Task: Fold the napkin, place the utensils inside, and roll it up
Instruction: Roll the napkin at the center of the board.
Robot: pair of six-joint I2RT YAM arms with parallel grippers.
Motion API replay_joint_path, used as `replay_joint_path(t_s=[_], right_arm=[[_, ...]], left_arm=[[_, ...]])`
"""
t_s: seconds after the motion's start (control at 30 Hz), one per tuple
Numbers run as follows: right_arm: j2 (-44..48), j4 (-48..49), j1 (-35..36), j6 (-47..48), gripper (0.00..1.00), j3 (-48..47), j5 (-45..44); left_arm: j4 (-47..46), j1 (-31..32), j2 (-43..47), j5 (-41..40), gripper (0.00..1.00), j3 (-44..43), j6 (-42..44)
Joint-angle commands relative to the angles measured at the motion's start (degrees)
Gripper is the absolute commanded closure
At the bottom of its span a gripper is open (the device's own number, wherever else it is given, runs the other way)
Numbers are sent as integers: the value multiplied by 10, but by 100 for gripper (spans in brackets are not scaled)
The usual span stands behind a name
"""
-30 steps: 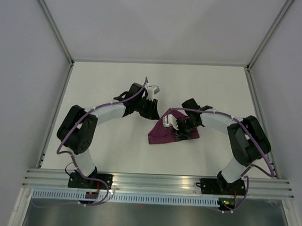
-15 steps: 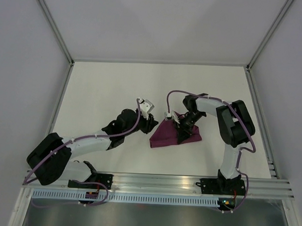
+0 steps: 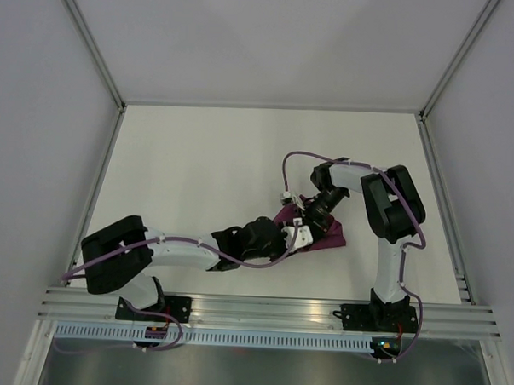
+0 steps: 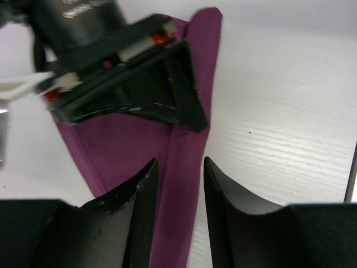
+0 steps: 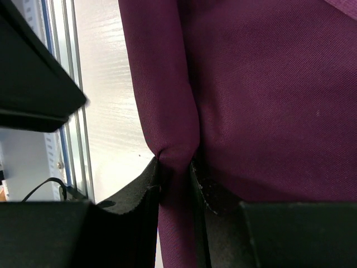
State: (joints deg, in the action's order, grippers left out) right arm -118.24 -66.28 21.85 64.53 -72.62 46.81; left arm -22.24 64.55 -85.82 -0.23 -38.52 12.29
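Observation:
The plum-purple napkin [image 3: 325, 236] lies folded into a small shape right of the table's middle. My right gripper [image 3: 310, 219] is shut on a rolled edge of the napkin [image 5: 167, 123], pinching the fold between its fingers. My left gripper [image 3: 296, 237] is open, its fingers [image 4: 142, 190] straddling a rolled strip of the napkin [image 4: 187, 167] without squeezing it, higher than the right gripper [image 4: 139, 84]. The utensils are hidden; no knife shows in any view.
The white table [image 3: 198, 164] is walled by grey panels. An aluminium rail [image 3: 269, 311] runs along the near edge, also showing in the right wrist view [image 5: 72, 145]. The two arms crowd together over the napkin.
My left arm has swung down and to the right, from the table's middle to the napkin's near-left edge. My right gripper has shifted slightly and the napkin looks more bunched.

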Motion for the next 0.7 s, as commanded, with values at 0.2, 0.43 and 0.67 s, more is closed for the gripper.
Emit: replay_joint_path(t_s=[0.2,0.43,0.67], right_arm=[[-53,71,-4,11,90,-4,-80],[-65,72,-5,8,90,-9,-85],[-72,70,-6,7,89,-12,-88]], left_arm=[[18,39,-100,-40,53,-64,119],[-1,40,-152,-56,51,-91,167],[11,39,-193,-37,53,-111,163]])
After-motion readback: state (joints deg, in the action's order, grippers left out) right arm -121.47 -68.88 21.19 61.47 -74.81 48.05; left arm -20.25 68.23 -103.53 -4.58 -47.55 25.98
